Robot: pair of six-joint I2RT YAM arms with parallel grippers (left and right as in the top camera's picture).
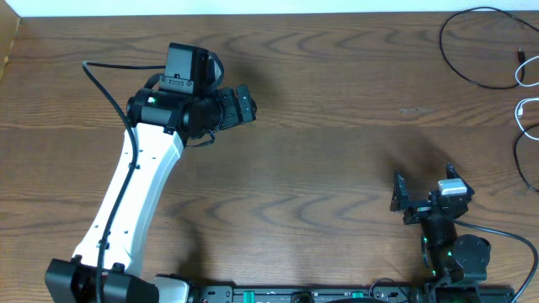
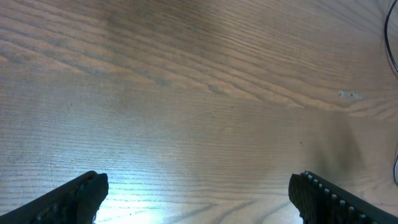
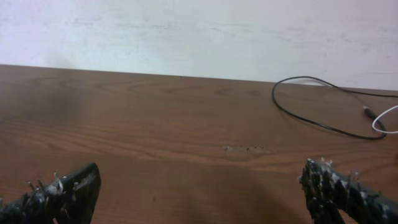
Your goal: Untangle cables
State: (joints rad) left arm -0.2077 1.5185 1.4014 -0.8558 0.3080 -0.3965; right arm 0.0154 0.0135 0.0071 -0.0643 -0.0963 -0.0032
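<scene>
Advice: left fingers (image 2: 74,199) and right fingers (image 3: 62,193), both apart and empty, should approach thin black cable (image 1: 444,46) and thin white cord (image 3: 375,124) separately.

The place reads as a robotics lab or test bench. A broad wood-grain table (image 1: 337,126) fills the overhead view, and two robot arms, the left arm (image 1: 135,185) white-shelled and the right arm (image 1: 446,240) black, rise from a dark rail (image 1: 286,295) along the table's near edge. Behind the table's far edge stands a plain white wall (image 3: 199,31). A thin black cable (image 3: 304,78) and a white cable (image 3: 384,114) lie loose at the table's far right corner.
</scene>
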